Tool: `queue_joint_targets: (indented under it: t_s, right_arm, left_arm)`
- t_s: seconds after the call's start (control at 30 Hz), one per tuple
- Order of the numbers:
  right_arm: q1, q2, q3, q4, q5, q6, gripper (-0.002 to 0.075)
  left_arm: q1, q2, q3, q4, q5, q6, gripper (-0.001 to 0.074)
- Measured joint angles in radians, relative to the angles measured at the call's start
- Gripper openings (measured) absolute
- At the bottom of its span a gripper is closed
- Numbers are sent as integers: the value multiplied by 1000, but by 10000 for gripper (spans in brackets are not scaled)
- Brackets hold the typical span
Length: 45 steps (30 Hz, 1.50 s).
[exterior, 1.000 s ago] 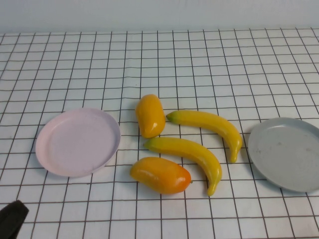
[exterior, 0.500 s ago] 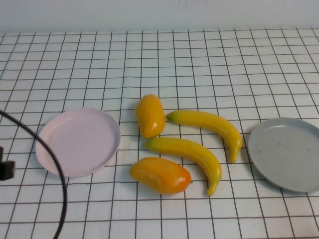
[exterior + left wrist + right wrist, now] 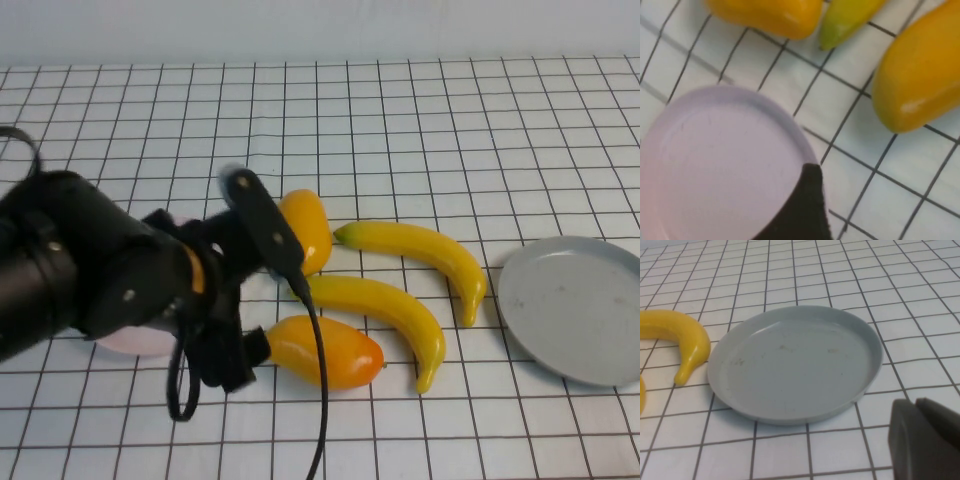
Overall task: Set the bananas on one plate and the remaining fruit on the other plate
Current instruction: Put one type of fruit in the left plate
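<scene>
the left tool (image 3: 235, 300) hangs over the pink plate (image 3: 715, 165), beside the two orange fruits (image 3: 322, 351); i cannot tell how its fingers stand. both bananas (image 3: 385, 310) lie mid-surface, on neither plate. the right tool (image 3: 925, 440) sits near the bare grey plate (image 3: 795, 365), its state unclear too.

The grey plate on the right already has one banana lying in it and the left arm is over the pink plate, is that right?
Not quite. The grey plate has nothing in it; the right wrist view shows the nearest banana on the table beside its rim, apart from it. The right gripper sits near that plate. The left gripper is indeed over the pink plate.
</scene>
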Motion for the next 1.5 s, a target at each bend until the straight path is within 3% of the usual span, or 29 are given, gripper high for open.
queue_joint_targets:
  t_s: [0.2, 0.37, 0.7, 1.1, 1.2, 1.5]
  right_arm:
    - [0, 0, 0, 0, 0, 0, -15]
    - [0, 0, 0, 0, 0, 0, -15]
    - [0, 0, 0, 0, 0, 0, -15]
    - [0, 0, 0, 0, 0, 0, -15]
    - [0, 0, 0, 0, 0, 0, -15]
    - [0, 0, 0, 0, 0, 0, -15]
  left_arm:
    - [-83, 95, 0, 7, -53, 417, 664]
    - [-96, 152, 0, 0, -154, 526, 622]
    - [-96, 287, -6, -21, -322, 537, 592]
    - [-96, 358, -8, -43, -353, 532, 575]
    - [-96, 360, -11, -43, -347, 491, 491]
    - [-84, 234, -64, 16, -296, 190, 491]
